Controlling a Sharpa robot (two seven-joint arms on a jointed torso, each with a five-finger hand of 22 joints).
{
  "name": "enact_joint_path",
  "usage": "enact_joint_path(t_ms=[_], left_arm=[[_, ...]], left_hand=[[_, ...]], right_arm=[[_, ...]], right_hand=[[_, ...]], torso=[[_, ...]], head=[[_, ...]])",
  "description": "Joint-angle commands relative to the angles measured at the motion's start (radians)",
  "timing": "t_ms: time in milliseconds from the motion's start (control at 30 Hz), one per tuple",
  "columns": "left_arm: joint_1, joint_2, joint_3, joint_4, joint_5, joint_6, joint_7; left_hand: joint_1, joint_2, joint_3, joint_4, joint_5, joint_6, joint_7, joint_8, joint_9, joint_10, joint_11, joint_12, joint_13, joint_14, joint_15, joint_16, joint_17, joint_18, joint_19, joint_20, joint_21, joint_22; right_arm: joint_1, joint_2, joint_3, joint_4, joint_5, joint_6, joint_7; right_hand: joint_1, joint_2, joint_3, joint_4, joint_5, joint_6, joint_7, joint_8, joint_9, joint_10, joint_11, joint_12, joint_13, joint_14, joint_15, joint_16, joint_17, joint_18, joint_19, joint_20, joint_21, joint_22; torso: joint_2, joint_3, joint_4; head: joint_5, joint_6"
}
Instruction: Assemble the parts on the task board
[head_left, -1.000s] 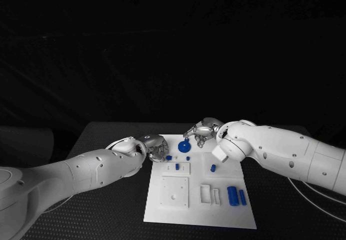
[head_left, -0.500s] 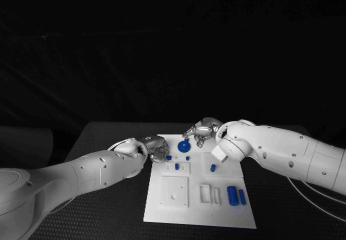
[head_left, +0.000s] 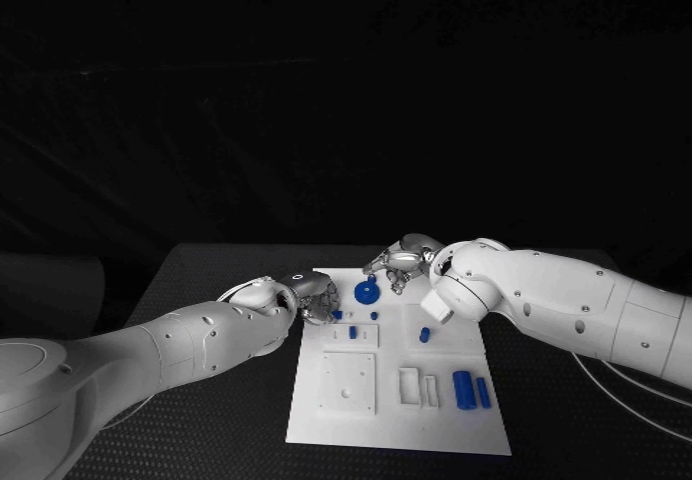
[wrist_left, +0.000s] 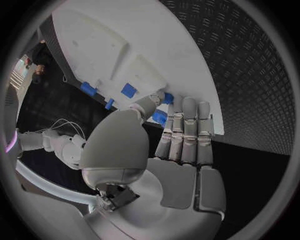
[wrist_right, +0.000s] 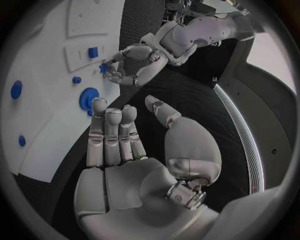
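At the far left corner of the white task board on the black bench, the left hand pinches a small blue star-shaped part in its fingers, apparently to seat it. Near the middle of the far edge, the right hand hovers with fingers spread and empty over a round blue disc, probably poised to grasp it.

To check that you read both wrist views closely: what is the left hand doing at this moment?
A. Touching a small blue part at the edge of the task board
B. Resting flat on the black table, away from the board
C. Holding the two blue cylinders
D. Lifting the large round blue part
A: the left hand has its fingertips on a small blue part at the edge of the task board.
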Motion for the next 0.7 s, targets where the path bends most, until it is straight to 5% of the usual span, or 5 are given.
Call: enact_joint_path(t_ms=[33, 367, 533, 700], left_arm=[[-0.012, 0.009, -0.004, -0.001, -0.001, 0.031, 0.004], [-0.019, 0.017, -0.007, -0.010, -0.043, 0.051, -0.015], [-0.019, 0.019, -0.023, -0.008, -0.064, 0.049, -0.017], [-0.023, 0.025, -0.026, -0.011, -0.082, 0.058, -0.023]], left_hand=[[0.000, 0.005, -0.001, -0.010, -0.001, 0.003, 0.001, 0.003, -0.002, -0.006, -0.001, -0.003, -0.002, 0.000, -0.006, 0.005, 0.001, 0.001, -0.003, -0.031, 0.003, 0.022], [-0.007, -0.030, -0.011, -0.026, -0.001, -0.024, 0.011, -0.009, -0.011, -0.030, 0.008, -0.008, -0.004, -0.004, 0.000, 0.004, 0.000, 0.002, -0.004, -0.028, 0.001, 0.020], [0.000, -0.058, -0.011, -0.036, -0.002, -0.039, 0.017, -0.016, -0.015, -0.041, 0.011, -0.006, -0.002, -0.006, 0.002, 0.003, -0.001, 0.004, -0.005, -0.025, 0.000, 0.020], [0.007, -0.054, -0.006, -0.039, -0.001, -0.033, 0.015, -0.011, -0.013, -0.040, 0.008, -0.001, 0.000, -0.005, 0.001, 0.004, -0.001, 0.004, -0.003, -0.025, 0.001, 0.020]], right_arm=[[0.000, 0.001, 0.001, 0.002, -0.008, 0.011, 0.011], [0.000, -0.003, 0.001, 0.008, -0.006, 0.011, 0.011], [0.000, -0.003, 0.001, 0.008, -0.006, 0.012, 0.011], [0.000, -0.003, 0.001, 0.010, -0.005, 0.012, 0.011]], right_hand=[[-0.007, -0.003, 0.004, -0.003, 0.004, 0.000, 0.007, -0.004, -0.002, -0.006, 0.000, 0.004, 0.002, -0.001, -0.007, 0.007, 0.001, 0.015, -0.006, 0.000, 0.003, 0.023], [-0.007, -0.003, 0.004, -0.003, 0.004, 0.000, 0.007, -0.004, -0.002, -0.006, 0.000, 0.003, 0.003, -0.001, -0.007, 0.007, 0.002, 0.015, -0.007, 0.000, 0.004, 0.023], [-0.007, -0.003, 0.004, -0.002, 0.004, 0.000, 0.007, -0.004, -0.002, -0.006, 0.000, 0.003, 0.003, -0.001, -0.007, 0.007, 0.002, 0.015, -0.007, 0.000, 0.005, 0.022], [-0.007, -0.003, 0.004, -0.002, 0.004, 0.000, 0.007, -0.004, -0.002, -0.006, 0.000, 0.003, 0.004, -0.001, -0.007, 0.007, 0.002, 0.015, -0.007, 0.000, 0.005, 0.022]], torso=[[0.000, 0.0000, 0.0001], [0.001, 0.0003, 0.0004], [0.000, 0.0000, 0.0014], [0.000, -0.0005, 0.0002]], head=[[-0.003, -0.002], [-0.006, -0.004], [-0.006, -0.006], [-0.006, -0.007]])
